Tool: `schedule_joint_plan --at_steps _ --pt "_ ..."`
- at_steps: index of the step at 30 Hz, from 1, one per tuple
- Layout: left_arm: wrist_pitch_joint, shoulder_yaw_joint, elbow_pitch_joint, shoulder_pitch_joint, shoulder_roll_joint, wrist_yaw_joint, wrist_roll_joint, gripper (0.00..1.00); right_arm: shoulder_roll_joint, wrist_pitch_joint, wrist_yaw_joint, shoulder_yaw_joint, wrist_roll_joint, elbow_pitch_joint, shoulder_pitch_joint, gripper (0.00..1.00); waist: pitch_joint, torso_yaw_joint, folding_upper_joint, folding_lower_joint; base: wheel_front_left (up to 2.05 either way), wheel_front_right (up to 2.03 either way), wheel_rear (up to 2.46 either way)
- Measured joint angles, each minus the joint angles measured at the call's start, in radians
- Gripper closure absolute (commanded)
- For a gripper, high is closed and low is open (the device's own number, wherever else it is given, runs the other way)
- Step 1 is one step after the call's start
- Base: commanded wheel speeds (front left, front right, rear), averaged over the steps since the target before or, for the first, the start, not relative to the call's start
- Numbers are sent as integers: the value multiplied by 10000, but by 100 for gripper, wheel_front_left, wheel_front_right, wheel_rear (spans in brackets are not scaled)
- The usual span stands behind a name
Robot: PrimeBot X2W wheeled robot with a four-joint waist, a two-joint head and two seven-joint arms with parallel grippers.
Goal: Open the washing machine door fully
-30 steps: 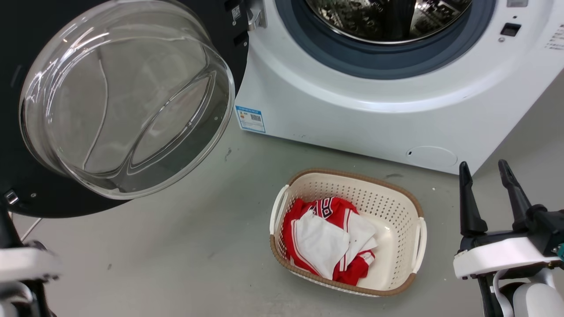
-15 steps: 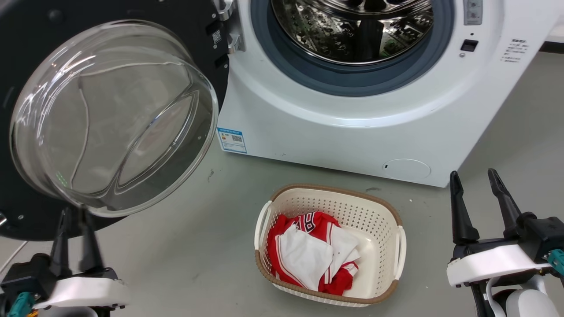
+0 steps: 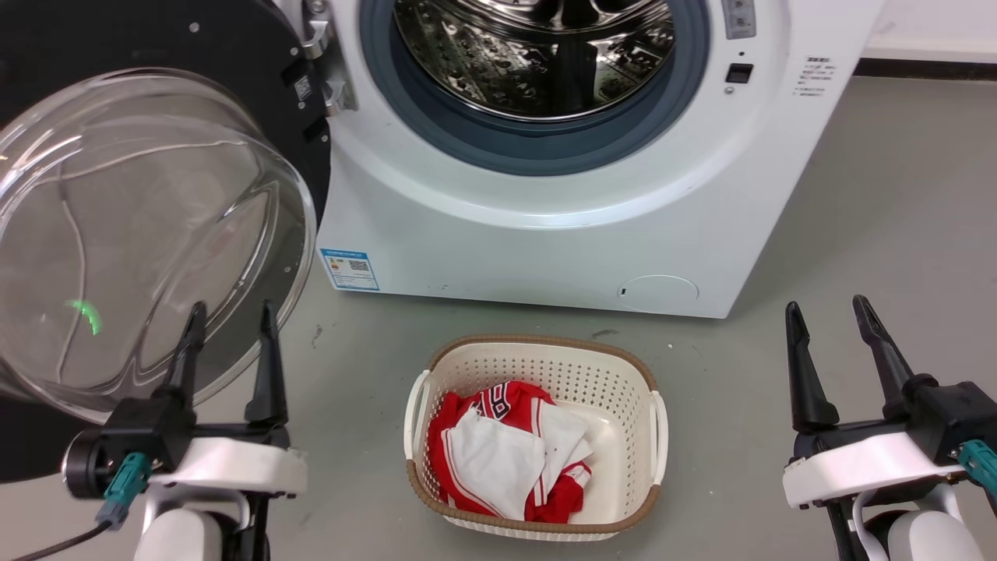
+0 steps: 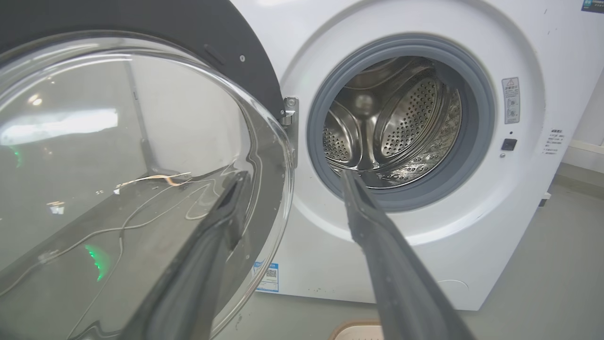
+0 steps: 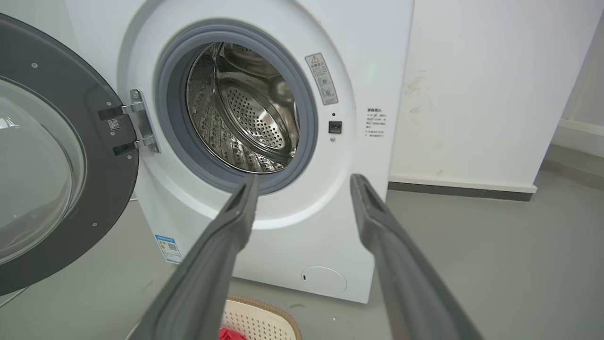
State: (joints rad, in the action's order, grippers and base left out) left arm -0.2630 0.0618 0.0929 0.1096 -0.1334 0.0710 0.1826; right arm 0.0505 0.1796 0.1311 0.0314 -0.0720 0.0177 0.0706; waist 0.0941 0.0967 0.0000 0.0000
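Observation:
The white washing machine (image 3: 545,234) (image 4: 495,236) (image 5: 302,245) stands ahead with its steel drum (image 3: 537,54) exposed. Its washing machine door (image 3: 140,234) (image 4: 122,156) (image 5: 52,165), a black disc with a bulging clear glass bowl, hangs swung wide to the left on its hinge (image 3: 323,70). My left gripper (image 3: 230,314) (image 4: 292,177) is open at the lower left, close in front of the glass bowl, holding nothing. At the lower right my right gripper (image 3: 826,305) (image 5: 304,179) is open too, apart from the machine, pointing toward the drum.
A cream laundry basket (image 3: 654,421) with red and white clothes (image 3: 506,460) sits on the grey floor between my grippers, just in front of the machine. A white wall (image 5: 481,85) with a dark skirting runs to the right of the machine.
The head camera has drawn back and swung right, shifting the whole scene. My left gripper has moved inward at the lower left, in front of the door's glass.

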Motion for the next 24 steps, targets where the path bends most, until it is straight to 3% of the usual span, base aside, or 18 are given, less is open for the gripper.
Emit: schedule_joint_plan --at_steps 12,24 --pt "0 -466 117 652 249 96 -113 0 2 -54 0 -10 144 -232 -7 0 -68 -668 0 0 0 0 0" --pt "0 -445 328 179 311 71 -79 0 2 -13 0 -148 -67 71 -283 0 -170 -727 0 0 0 0 0"
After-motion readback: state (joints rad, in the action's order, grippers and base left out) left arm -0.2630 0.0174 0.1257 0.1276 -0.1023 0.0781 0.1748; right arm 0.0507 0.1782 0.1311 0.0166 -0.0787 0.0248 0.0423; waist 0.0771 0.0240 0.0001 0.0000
